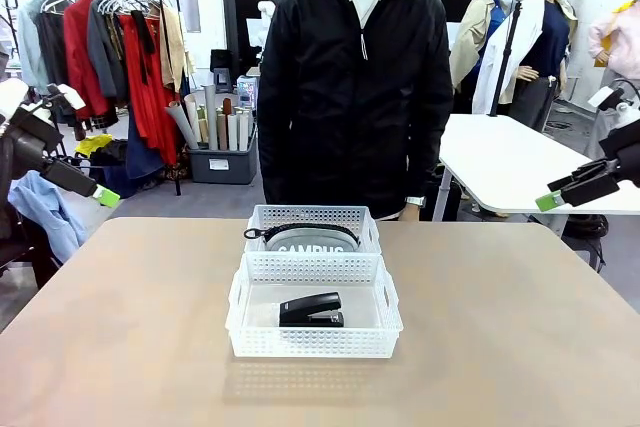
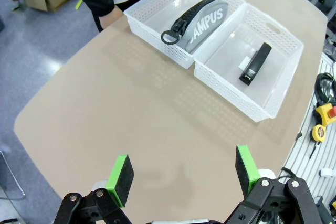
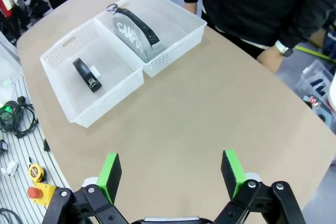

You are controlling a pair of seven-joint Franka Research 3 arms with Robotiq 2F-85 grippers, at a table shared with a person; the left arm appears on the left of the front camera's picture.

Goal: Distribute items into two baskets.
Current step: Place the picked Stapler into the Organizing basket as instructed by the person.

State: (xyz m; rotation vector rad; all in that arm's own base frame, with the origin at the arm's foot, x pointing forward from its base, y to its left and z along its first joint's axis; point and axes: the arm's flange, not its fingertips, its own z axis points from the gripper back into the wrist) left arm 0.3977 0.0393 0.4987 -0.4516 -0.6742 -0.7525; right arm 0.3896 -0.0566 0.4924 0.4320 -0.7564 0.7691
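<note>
Two white lattice baskets stand end to end at the table's middle. The near basket [image 1: 238, 319] holds the black stapler [image 1: 311, 310]. In the far basket [image 1: 258, 222] lies the grey "CAMPUS" pouch [image 1: 311, 239] with its black strap. My left gripper [image 1: 104, 197] hangs open, high off the table's left edge; the left wrist view shows its own fingers [image 2: 182, 176] wide apart, the pouch [image 2: 202, 22] and stapler [image 2: 255, 63] far ahead. My right gripper [image 1: 546, 202] hovers open at the right; its fingers [image 3: 171, 174] are spread, with the pouch [image 3: 134, 34] and stapler [image 3: 86, 74] beyond.
A person in a black jacket [image 1: 352, 87] stands at the far side, right behind the far basket, hands down at the table's edge. A white table [image 1: 520, 162] stands behind at the right, a clothes rack [image 1: 110, 42] at the back left. Tools and cables [image 3: 16, 129] lie off the table's near edge.
</note>
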